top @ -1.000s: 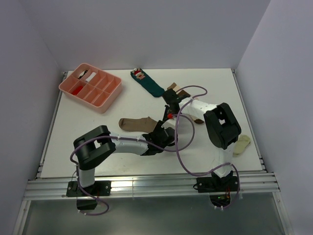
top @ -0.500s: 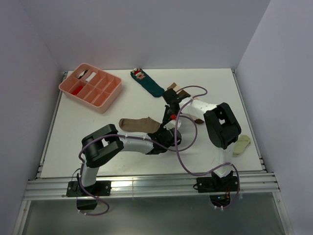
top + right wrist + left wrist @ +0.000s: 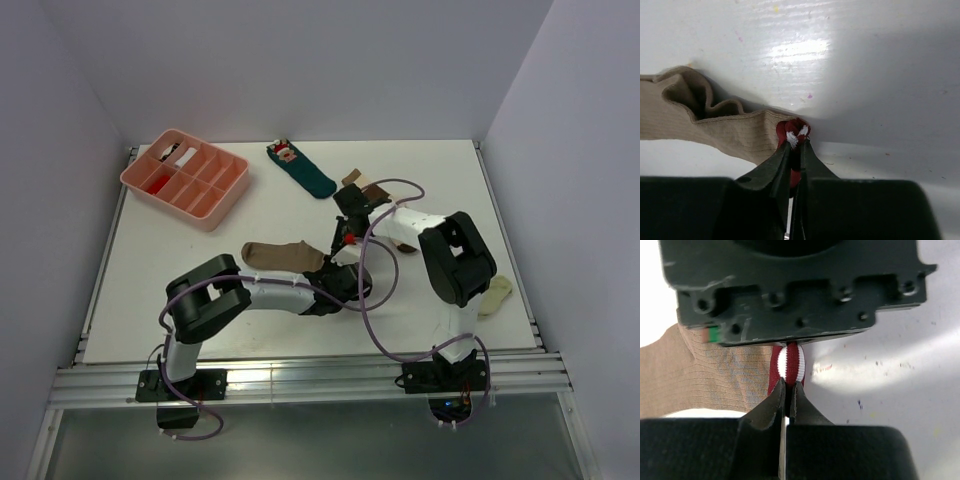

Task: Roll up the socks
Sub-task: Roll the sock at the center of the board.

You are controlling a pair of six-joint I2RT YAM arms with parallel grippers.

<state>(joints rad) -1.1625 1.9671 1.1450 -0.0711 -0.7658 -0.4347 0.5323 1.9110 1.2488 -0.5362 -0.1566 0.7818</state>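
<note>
The tan-brown sock (image 3: 280, 254) lies flat mid-table, its red-and-white cuff (image 3: 788, 360) pointing right. My left gripper (image 3: 788, 383) is shut on that cuff from the near side. My right gripper (image 3: 796, 143) is shut on the same cuff (image 3: 794, 131) from the far side, so its dark body (image 3: 790, 285) fills the top of the left wrist view. The sock's open mouth (image 3: 695, 100) is rumpled beside the pinch. From above the two grippers meet at about (image 3: 345, 250). The cream, brown-banded sock (image 3: 365, 188) lies behind, partly hidden under the right arm.
A pink divided tray (image 3: 185, 177) stands at the back left. A dark teal sock (image 3: 300, 170) lies at the back centre. A pale beige sock (image 3: 495, 296) lies by the right edge. A purple cable (image 3: 375, 300) loops across the table between the arms.
My left gripper has closed on the cuff. The right gripper has kept its pinch and barely moved.
</note>
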